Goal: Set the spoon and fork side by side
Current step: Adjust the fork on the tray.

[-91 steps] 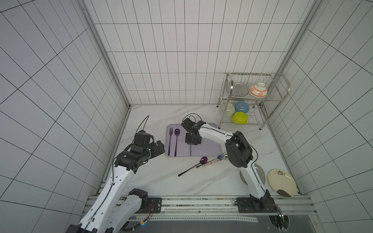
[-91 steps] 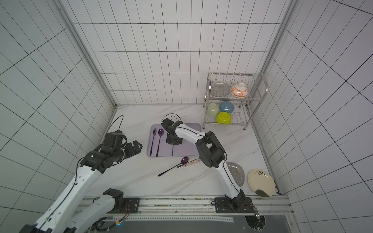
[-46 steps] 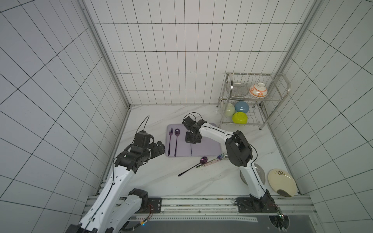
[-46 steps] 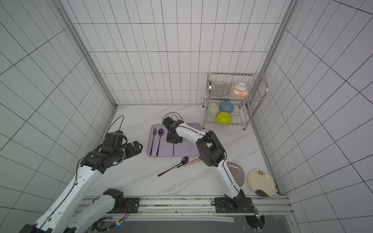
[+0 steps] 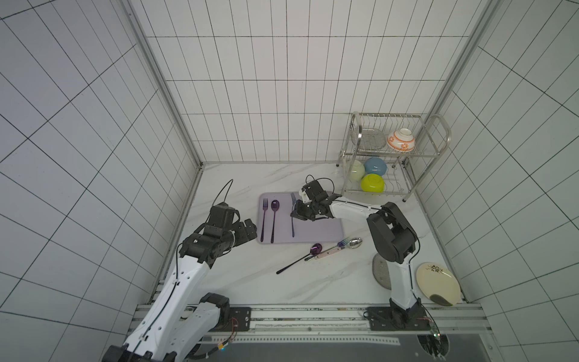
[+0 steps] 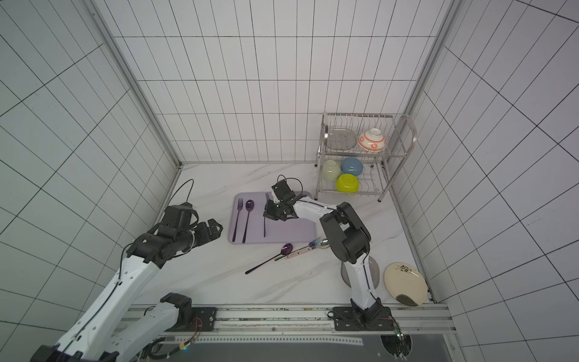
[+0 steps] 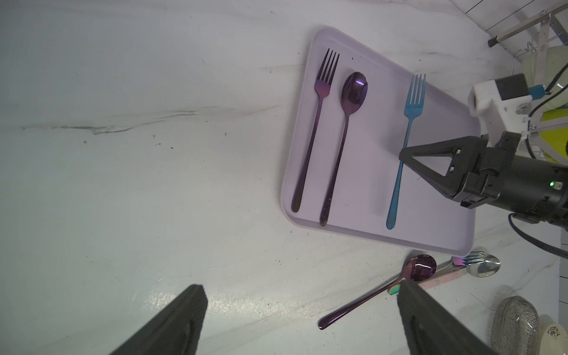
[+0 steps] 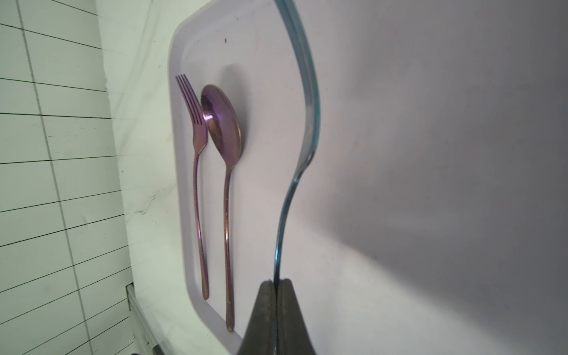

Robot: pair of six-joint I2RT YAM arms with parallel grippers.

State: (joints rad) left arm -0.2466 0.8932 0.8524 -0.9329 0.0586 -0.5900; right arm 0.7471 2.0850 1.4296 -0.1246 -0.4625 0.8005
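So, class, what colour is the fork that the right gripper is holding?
Blue. The fork, pinched in the right gripper, shows best in the left wrist view.

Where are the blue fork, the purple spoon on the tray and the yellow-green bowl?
blue fork (image 7: 396, 193): left wrist view, on the lower part of its handle.
purple spoon (image 7: 339, 150): left wrist view, on the middle of its handle.
yellow-green bowl (image 5: 372, 182): in a top view, on the middle of the bowl.
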